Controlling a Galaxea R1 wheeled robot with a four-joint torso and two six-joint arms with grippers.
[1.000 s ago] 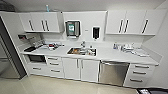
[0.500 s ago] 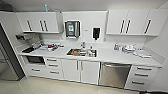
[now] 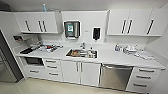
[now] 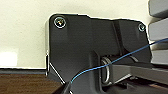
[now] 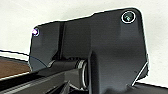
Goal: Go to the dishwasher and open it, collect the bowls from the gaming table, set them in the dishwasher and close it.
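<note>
While I face the kitchenette from across the pale floor, the dishwasher (image 3: 115,77) sits closed under the white counter (image 3: 110,58), its grey steel front just to the right of the sink (image 3: 81,53) and one cabinet bay (image 3: 80,73) over from it. That spot makes sense to me: an appliance that takes dirty dishes belongs beside the basin where they get rinsed, and its bar handle runs along the top edge of the door, which suggests the door drops down toward me. Right of the sink, farther along the counter than the dishwasher, some white dishes (image 3: 130,48) are stacked, likely left to dry. Left of the sink there is a clutter of small items near a dark cooktop (image 3: 26,51), with a built-in oven (image 3: 33,60) below. Above the sink hang a towel dispenser (image 3: 72,29) and a dark soap dispenser (image 3: 96,33), both within reach of wet hands. I see no bowls and no gaming table from here, so I judge the task is at its first step, getting to the dishwasher. My head camera gives me the whole room; my wrist cameras give none of it, just my own dark mounting plates against a light wall, a strip of brown surface below, and on the left wrist a thin blue cable (image 4: 117,60) crossing the plate. Whether either of my claws is released or clenched I cannot tell.
</note>
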